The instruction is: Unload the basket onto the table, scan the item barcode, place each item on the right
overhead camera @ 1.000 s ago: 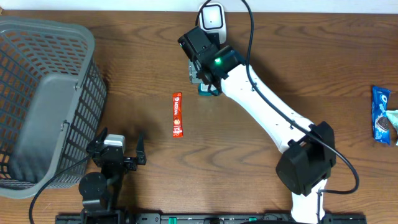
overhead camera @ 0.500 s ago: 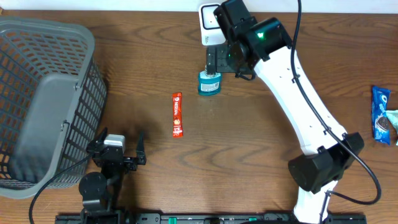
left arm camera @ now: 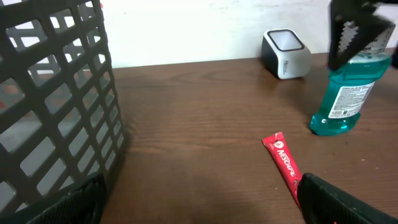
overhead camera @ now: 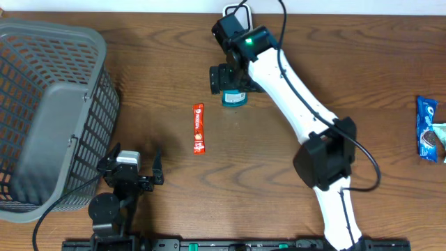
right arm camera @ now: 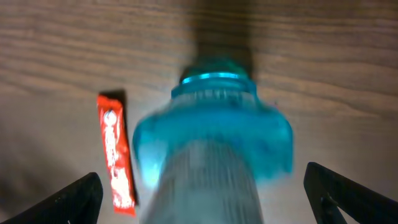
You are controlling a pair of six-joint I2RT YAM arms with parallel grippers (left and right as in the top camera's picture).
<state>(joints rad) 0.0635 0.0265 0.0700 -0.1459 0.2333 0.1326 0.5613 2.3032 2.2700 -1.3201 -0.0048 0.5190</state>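
Mouthwash bottle (overhead camera: 234,98), teal, stands upright on the table at about 12 o'clock from the table's middle, with the scanner (left arm camera: 286,55) just beyond it, again at 12 o'clock. The right gripper (overhead camera: 228,78) hangs over its cap with jaws spread wide, pinching nothing, so the bottle stands on its own base. I judge the scan undone or at least unconfirmed: nothing shows a read, and what is left is to take hold of the bottle and turn its barcode to the scanner window. Its white label faces the left wrist view, the print too small to read (the scanner's side marking likewise). At 8 o'clock from the bottle lies a red sachet (left arm camera: 285,163) marked NESCAFE. The left gripper (overhead camera: 134,152) rests spread and empty at 7 o'clock, beside the grey basket (overhead camera: 104,52). Far off at 3 o'clock lies a blue packet (overhead camera: 426,125), its lettering unclear
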